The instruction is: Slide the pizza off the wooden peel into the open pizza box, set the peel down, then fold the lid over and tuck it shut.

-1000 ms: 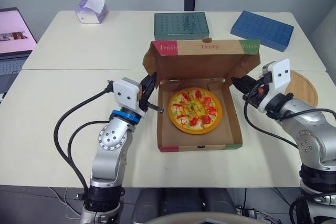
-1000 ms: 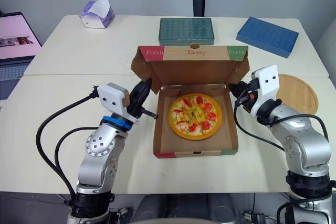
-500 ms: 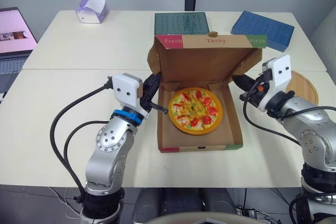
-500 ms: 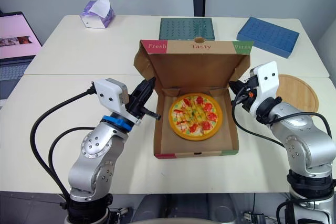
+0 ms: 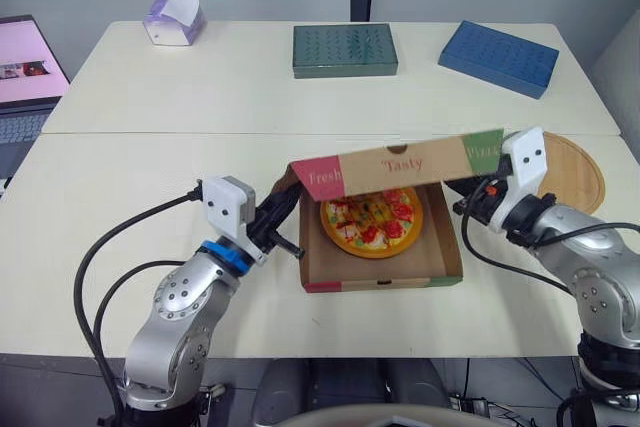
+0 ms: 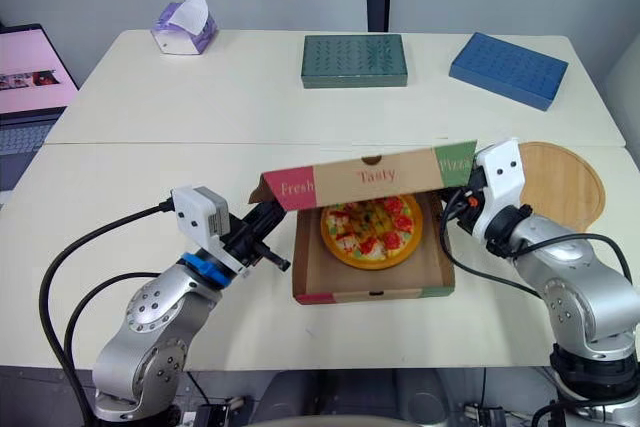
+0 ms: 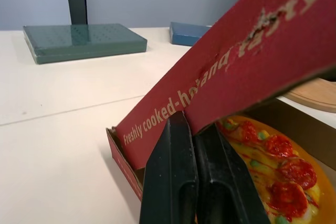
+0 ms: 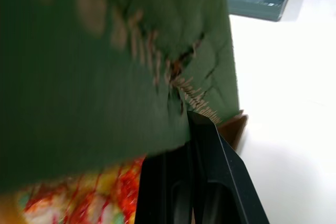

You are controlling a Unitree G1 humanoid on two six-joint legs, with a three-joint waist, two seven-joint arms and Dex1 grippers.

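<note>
The pizza [image 5: 372, 219] lies in the cardboard box [image 5: 380, 273] near the table's front. The lid [image 5: 400, 164], printed "Tasty", leans forward over the pizza, about halfway down. My left gripper [image 5: 288, 207] is at the lid's left corner, its shut fingers [image 7: 176, 166] pressed against the red side flap. At the lid's right corner is my right gripper [image 5: 468, 194], fingers [image 8: 210, 171] shut and tucked under the green flap. The round wooden peel [image 5: 578, 162] lies flat on the table to the right of the box.
A dark green flat box [image 5: 345, 49] and a blue one [image 5: 498, 57] lie at the back of the table. A tissue box [image 5: 174, 19] stands at the back left. A laptop [image 5: 25, 67] sits beyond the left edge.
The lid has swung from upright to leaning forward and down over the pizza. Both grippers have come down and toward me with its corners.
</note>
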